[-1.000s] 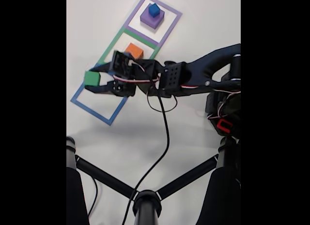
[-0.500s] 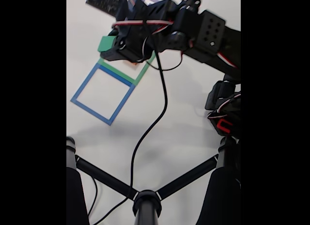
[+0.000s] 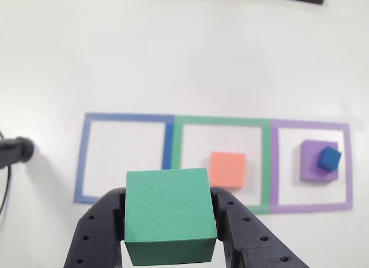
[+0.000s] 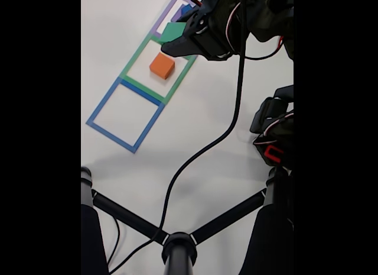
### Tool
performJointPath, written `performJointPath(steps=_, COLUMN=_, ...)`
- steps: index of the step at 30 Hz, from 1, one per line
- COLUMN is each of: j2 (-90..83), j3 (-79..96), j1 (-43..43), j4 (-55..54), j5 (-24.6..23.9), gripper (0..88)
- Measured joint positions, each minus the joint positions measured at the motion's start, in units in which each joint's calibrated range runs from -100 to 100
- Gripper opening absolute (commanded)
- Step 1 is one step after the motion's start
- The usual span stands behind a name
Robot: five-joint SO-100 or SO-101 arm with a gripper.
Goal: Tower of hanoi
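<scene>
Gripping the green cube (image 3: 168, 215) between both fingers, the end effector (image 3: 170, 222) holds it raised clear of the tabletop (image 3: 173, 55). Ahead of the end effector lies the orange cube (image 3: 228, 169) in the green square (image 3: 222, 123); further right, a blue cube (image 3: 329, 158) sits atop the purple cube (image 3: 311, 164). To the left, the blue square (image 3: 124, 116) stands vacant. Assessment: the stack is split across positions and the transfer in hand is incomplete; placement and reassembly remain.

Surface: white table (image 3: 173, 60).
Markings: blue, green and purple squares (image 3: 222, 125).
Resting: orange cube (image 3: 228, 169); purple block (image 3: 311, 164).
</scene>
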Motion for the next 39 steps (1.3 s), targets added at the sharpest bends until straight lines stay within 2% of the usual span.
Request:
performJointPath(steps=2, j2=-0.2, j3=0.7, j1=1.4, j4=0.0, j5=0.2, gripper=3.3)
performJointPath(steps=9, j2=-5.5, j3=13.7, j1=6.9, j4=-0.1, j5=8.9, gripper=3.5)
performJointPath(steps=14, j2=-12.9, j3=31.2, j1=10.0, j4=-8.3, j5=10.2, gripper=4.4)
performJointPath(steps=20, j2=-23.8, j3=61.6, j1=12.4, j4=-30.2, j5=10.2, gripper=4.9)
performJointPath(steps=24, j2=-24.7, j3=77.8, j1=12.9, j4=-46.5, j5=10.2, gripper=5.6)
performJointPath(steps=30, j2=-23.3, j3=93.1, j1=12.8, j4=-71.7, j5=9.9, gripper=5.6)
performJointPath(steps=39, j2=-15.4, j3=105.7, j1=11.3, j4=-99.0, j5=10.4, gripper=5.2)
